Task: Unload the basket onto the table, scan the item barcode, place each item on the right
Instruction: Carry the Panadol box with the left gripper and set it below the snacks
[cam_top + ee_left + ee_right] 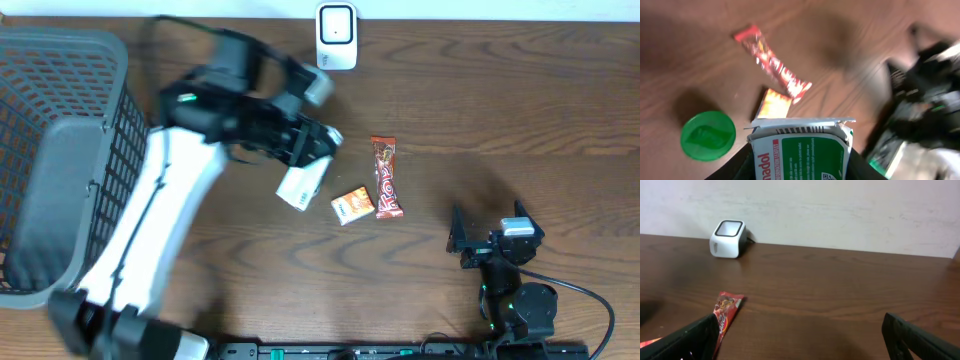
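White-and-green carton [800, 150], ragged top flap, red lettering, perhaps a QR mark.

Grey basket [120, 140]; green lid [707, 135]

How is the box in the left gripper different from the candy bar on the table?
The box is white and green; the candy bar is red. The box is held in the left gripper; the candy bar lies flat on the table, untouched. Both are printed packages.
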You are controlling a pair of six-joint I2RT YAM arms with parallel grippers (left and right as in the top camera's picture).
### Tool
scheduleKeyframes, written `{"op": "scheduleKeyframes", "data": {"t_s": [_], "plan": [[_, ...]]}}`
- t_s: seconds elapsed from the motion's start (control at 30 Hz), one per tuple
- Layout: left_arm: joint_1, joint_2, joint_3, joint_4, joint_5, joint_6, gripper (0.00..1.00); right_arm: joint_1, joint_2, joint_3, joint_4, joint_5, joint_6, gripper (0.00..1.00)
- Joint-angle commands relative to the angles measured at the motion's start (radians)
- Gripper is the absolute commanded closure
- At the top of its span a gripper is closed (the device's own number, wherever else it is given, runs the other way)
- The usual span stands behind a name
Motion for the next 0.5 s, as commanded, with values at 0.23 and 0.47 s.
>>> {"op": "scheduleKeyframes", "data": {"t_s": [0.23,0.47], "plan": [[-0.252,0.301,-0.003,0.039,-0.206,0.283,0.57,-0.009,-0.005,-0.001,-0.003,0.005,0.017,0.01],[-0.323,0.413,-0.003,0.162,-0.206,0.286,0.56,-0.009,-0.005,-0.001,-0.003,0.005,0.017,0.01]]}}
